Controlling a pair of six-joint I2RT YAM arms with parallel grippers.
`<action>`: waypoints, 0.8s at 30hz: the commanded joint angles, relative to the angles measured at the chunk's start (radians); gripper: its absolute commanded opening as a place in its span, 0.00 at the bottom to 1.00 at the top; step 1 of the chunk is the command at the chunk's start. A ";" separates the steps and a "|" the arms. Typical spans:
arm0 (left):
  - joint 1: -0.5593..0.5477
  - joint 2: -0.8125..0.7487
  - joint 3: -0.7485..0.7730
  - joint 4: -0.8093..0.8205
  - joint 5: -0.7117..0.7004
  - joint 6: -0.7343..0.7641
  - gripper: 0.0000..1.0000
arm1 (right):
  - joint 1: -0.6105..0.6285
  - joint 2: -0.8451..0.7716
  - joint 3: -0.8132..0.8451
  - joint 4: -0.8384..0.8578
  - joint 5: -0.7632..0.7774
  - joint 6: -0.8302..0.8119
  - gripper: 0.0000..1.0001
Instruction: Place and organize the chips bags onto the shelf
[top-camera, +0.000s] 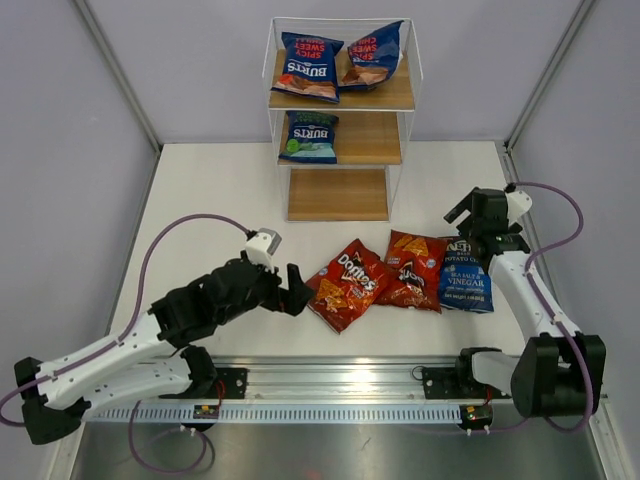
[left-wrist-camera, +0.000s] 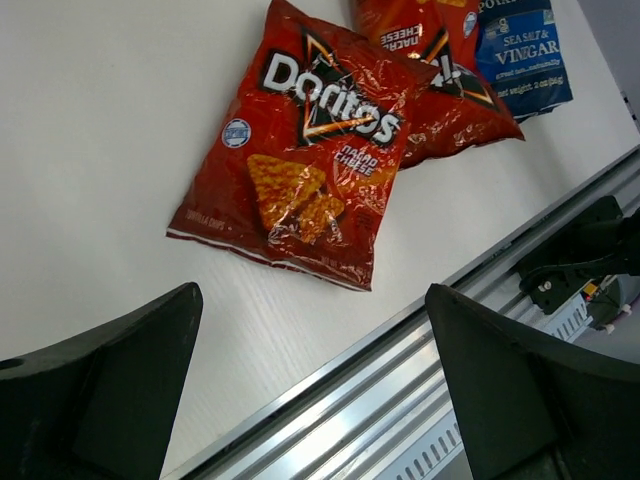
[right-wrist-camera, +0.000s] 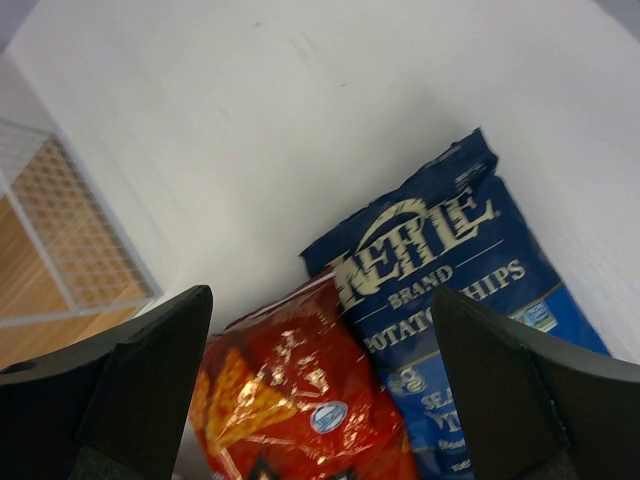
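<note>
White tabletop carried two Doritos bags and the Sea Salt & Vinegar bag near our arms. Three Burts bags lay on the shelf, two on top and one in the middle. Our left gripper and right gripper stood spread, empty.

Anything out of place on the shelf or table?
Nothing spilled or torn. On the top board of the shelf, the left Burts bag and right Burts bag lie crooked, not lined up. On the table, the left Doritos bag, right Doritos bag and Sea Salt & Vinegar bag overlap at their edges.
</note>
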 joint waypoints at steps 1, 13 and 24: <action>-0.001 -0.055 0.075 -0.126 -0.059 0.011 0.99 | -0.037 0.084 0.021 0.065 -0.046 -0.051 1.00; -0.001 -0.157 0.194 -0.460 -0.259 0.090 0.99 | -0.200 0.501 0.453 -0.229 -0.122 -0.362 0.99; -0.004 -0.364 0.137 -0.412 -0.372 0.075 0.99 | -0.327 0.714 0.697 -0.647 -0.394 -0.613 1.00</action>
